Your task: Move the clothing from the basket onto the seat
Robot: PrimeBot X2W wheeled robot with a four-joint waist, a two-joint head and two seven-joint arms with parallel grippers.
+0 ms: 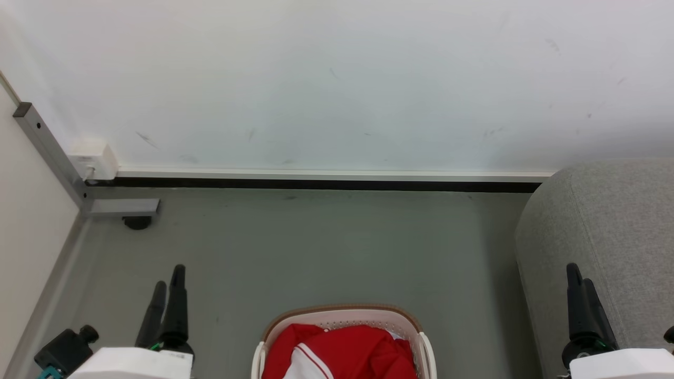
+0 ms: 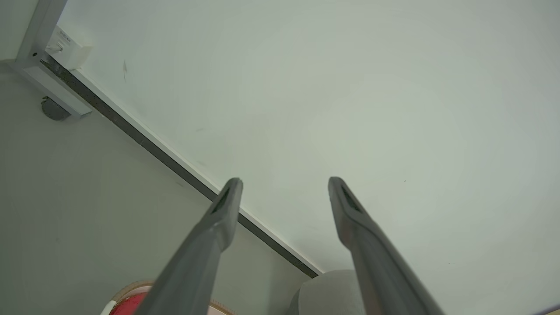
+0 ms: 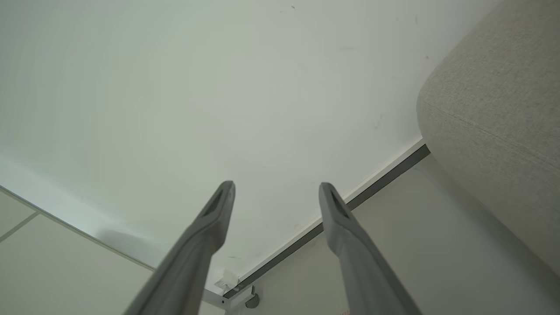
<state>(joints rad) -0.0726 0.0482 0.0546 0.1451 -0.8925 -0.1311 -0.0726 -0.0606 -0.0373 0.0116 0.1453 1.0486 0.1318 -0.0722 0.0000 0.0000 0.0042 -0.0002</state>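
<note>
Head view: clothing (image 1: 358,350) fills the basket (image 1: 342,309), the seat (image 1: 605,221) just to the basket's right. Left pincer (image 1: 169,276) and right pincer (image 1: 579,273) flank the basket, wide and empty, likely poised to reach in

One basket (image 1: 342,307), near centre; one red heap of clothing (image 1: 358,350) in it, number of garments not tellable; one seat (image 1: 605,226), right; two grippers, left gripper (image 1: 169,276) near left and right gripper (image 1: 579,273) near right, two dark fingers (image 1: 177,305) each, four in all; far left, one white wall box (image 1: 95,158), one grey metal post (image 1: 47,147), one dark round foot (image 1: 137,222).
</note>
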